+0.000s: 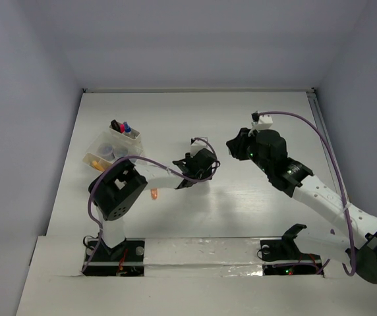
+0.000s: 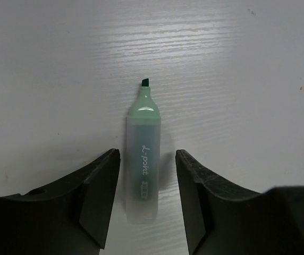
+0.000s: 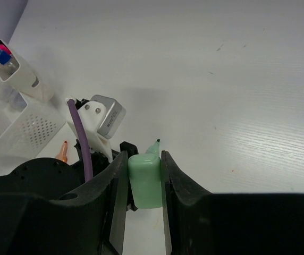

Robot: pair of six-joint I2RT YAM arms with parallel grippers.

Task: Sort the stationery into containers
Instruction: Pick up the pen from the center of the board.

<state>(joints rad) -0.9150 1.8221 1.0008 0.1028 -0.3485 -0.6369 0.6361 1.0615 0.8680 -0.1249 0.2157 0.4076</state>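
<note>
A pale green highlighter [image 2: 143, 159] lies uncapped on the white table, its dark tip [image 3: 154, 144] pointing away from the left wrist. My left gripper [image 2: 146, 155] is open, with a finger on each side of the highlighter body and a gap on both sides; in the top view it [image 1: 198, 164] is near the table's middle. My right gripper [image 3: 144, 155] is shut on the pale green cap [image 3: 145, 180], held well above the table close to the left gripper. In the top view the right gripper [image 1: 234, 146] is right of the left one. The translucent white bins [image 1: 103, 150] stand at the left.
The bins [image 3: 14, 125] hold a blue-capped white marker [image 3: 11, 66], pink-black markers [image 1: 118, 126] and round jars [image 1: 113, 151]. An orange piece [image 1: 154, 193] lies on the table by the left arm; it also shows in the right wrist view [image 3: 62, 152].
</note>
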